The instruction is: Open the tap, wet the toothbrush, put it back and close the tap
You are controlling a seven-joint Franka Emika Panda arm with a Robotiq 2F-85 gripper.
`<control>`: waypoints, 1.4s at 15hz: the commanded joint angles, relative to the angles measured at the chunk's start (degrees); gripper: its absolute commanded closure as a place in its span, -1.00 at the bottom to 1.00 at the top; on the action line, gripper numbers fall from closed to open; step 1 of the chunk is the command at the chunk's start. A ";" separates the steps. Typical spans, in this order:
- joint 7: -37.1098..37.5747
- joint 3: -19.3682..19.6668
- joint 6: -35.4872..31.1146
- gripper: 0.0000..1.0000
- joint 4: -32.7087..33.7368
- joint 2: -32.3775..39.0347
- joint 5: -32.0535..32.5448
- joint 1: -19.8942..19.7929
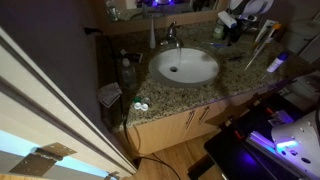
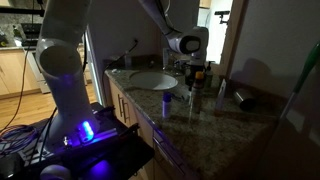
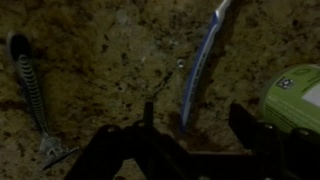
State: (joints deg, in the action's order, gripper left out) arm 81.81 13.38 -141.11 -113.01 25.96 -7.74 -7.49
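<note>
While the pincer (image 3: 190, 138) hangs with jaws apart over the granite worktop (image 3: 90, 60), the toothbrush (image 3: 202, 65) lies loose between them, apparently put back; the tap (image 1: 172, 38), behind the basin (image 1: 185, 78), likely remains to be closed

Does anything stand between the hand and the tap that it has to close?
No. In an exterior view the hand hangs above the counter, and nothing stands on the counter between it and the tap. The way looks free.
</note>
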 commanded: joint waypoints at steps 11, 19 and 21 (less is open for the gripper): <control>-16.29 -2.81 0.26 -1.00 -11.08 -15.76 -3.92 0.25; -30.65 -10.95 10.33 -1.00 -0.94 -16.45 -6.55 5.61; -26.86 -10.32 7.81 -1.00 -2.64 -16.89 -4.97 6.41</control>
State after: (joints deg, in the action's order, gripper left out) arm 54.95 2.80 -133.38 -115.67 9.07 -12.70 -1.25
